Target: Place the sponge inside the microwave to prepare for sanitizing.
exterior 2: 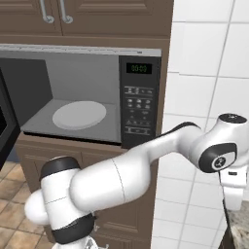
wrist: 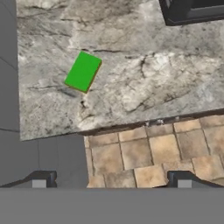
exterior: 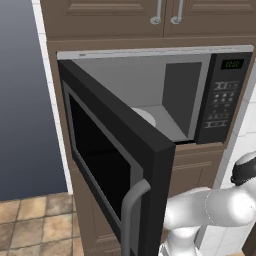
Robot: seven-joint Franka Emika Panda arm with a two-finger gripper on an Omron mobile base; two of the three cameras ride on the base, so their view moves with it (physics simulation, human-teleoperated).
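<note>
The microwave (exterior: 150, 115) stands with its door swung wide, the white turntable plate (exterior 2: 79, 115) bare inside, while the gripper (wrist: 111, 180), fingers spread and holding nothing, hovers by the counter's edge, off to the side of the sponge (wrist: 83, 71) lying flat on the stone counter (wrist: 144, 74).

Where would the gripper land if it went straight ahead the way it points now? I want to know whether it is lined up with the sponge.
Probably on the tiled floor beside the counter, though depth is unclear. The open gripper points short of the sponge.
</note>
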